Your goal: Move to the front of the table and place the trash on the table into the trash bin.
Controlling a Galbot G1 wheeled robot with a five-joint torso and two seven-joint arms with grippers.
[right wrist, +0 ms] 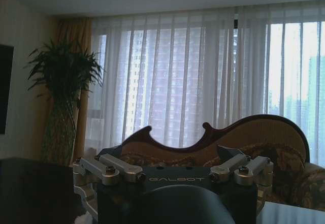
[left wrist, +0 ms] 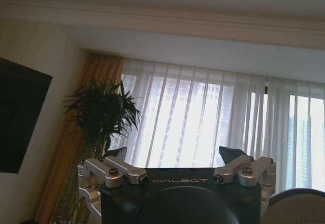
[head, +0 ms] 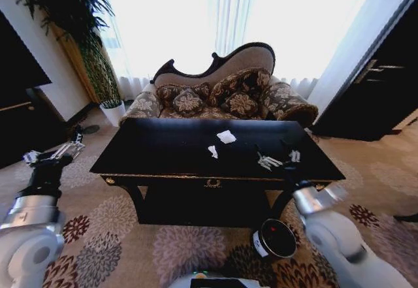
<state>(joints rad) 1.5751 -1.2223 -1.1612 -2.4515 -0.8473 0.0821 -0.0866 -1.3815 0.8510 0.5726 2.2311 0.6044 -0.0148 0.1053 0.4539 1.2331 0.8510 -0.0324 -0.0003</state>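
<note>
From the head view, the left gripper (head: pixel 53 152) hangs off the table's (head: pixel 163 151) left end, fingers spread wide and empty; its wrist view faces a tall plant (left wrist: pixel 101 117) and curtains. Two white paper scraps (head: pixel 226 136) lie mid-table. The right gripper (head: pixel 279 159) sits over the table's right part, also open and empty; its wrist view shows the sofa (right wrist: pixel 264 132). The trash bin (head: pixel 275 238), seemingly tilted, stands on the carpet beside the table's front right leg.

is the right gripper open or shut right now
Open. In the right wrist view the right gripper has its two fingers spread wide with nothing between them, just the sofa beyond.
</note>
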